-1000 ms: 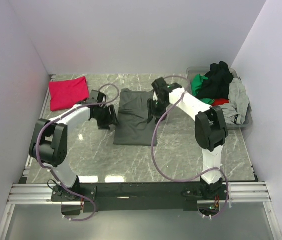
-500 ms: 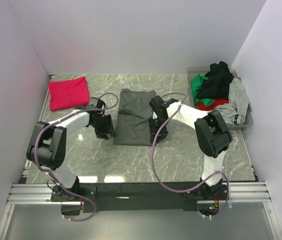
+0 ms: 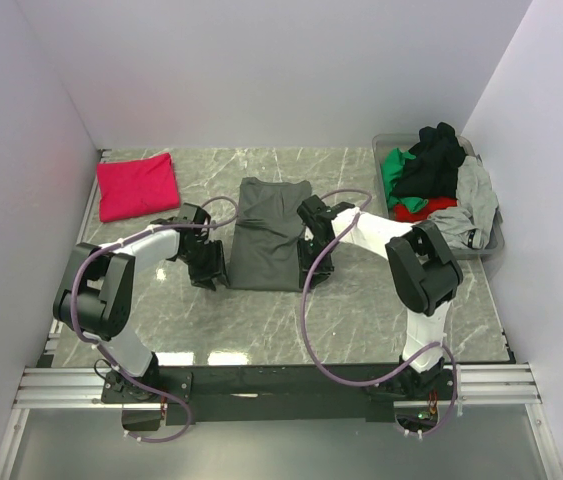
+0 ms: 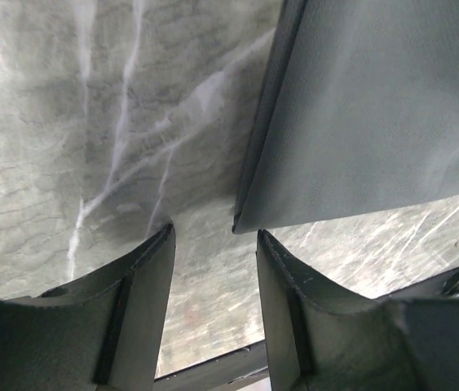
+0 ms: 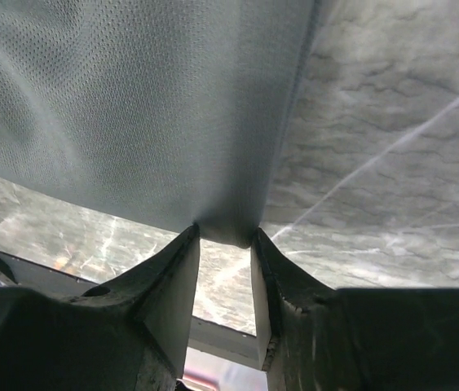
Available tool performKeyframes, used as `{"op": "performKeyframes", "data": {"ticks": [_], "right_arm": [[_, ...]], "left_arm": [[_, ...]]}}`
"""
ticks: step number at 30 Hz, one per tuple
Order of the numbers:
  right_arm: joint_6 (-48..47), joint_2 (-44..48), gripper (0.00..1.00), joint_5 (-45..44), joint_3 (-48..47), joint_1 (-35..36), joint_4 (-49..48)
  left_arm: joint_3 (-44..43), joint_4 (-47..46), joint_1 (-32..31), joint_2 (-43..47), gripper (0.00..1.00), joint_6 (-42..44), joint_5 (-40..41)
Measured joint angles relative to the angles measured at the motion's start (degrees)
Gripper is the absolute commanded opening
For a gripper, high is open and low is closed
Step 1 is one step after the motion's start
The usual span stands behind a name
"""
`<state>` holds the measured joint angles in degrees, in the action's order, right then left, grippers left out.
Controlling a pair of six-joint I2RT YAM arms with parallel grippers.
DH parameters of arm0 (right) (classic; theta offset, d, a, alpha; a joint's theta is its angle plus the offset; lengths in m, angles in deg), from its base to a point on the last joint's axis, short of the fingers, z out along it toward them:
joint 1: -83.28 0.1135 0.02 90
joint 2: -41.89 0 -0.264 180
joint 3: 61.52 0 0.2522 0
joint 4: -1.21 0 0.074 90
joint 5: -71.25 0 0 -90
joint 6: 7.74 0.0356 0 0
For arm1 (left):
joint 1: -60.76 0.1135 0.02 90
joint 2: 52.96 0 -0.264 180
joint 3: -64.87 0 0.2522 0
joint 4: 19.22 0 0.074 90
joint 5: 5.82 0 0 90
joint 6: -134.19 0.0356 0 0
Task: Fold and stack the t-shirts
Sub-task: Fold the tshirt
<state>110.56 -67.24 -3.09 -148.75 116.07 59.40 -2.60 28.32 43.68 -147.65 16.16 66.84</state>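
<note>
A dark charcoal-grey t-shirt (image 3: 266, 232) lies folded into a long strip in the middle of the table. A magenta-red t-shirt (image 3: 137, 185) lies folded at the far left. My left gripper (image 3: 211, 270) is low at the grey shirt's near left corner. In the left wrist view it (image 4: 213, 236) is open, and the corner of the shirt (image 4: 359, 114) lies just past the right fingertip, untouched. My right gripper (image 3: 313, 265) is at the near right corner. In the right wrist view it (image 5: 225, 236) is closing on that corner of the shirt (image 5: 156, 106), with cloth between the pads.
A clear plastic tub (image 3: 490, 243) at the far right holds a heap of black, green, red and light grey shirts (image 3: 431, 165). White walls stand close on the left, right and back. Purple cables loop from both arms over the marble table (image 3: 261, 320).
Both grippers moved toward the near edge along the grey shirt's sides, from its middle to its near corners. The shirt still lies much as it did. The right fingers now have the corner between them.
</note>
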Motion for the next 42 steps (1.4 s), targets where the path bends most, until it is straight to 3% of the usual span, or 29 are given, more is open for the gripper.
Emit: {"op": "performKeyframes", "data": {"ticks": [20, 30, 37, 42], "right_arm": [[1.9, -0.7, 0.37, -0.6, 1.7, 1.4, -0.7], [2.6, -0.2, 0.38, -1.1, 2.4, 1.5, -1.0], [2.8, -0.2, 0.28, -1.5, 2.6, 1.5, -0.9], [3.2, -0.2, 0.20, -1.6, 2.9, 1.5, -0.8]], "left_arm": [[1.3, -2.7, -0.2, -1.0, 0.47, 1.9, -5.8], [0.9, -3.4, -0.2, -2.7, 0.39, 1.9, -8.5], [0.8, -3.5, -0.2, -3.6, 0.27, 2.1, -8.7], [0.5, -3.5, -0.2, -4.4, 0.25, 2.1, -9.3]]}}
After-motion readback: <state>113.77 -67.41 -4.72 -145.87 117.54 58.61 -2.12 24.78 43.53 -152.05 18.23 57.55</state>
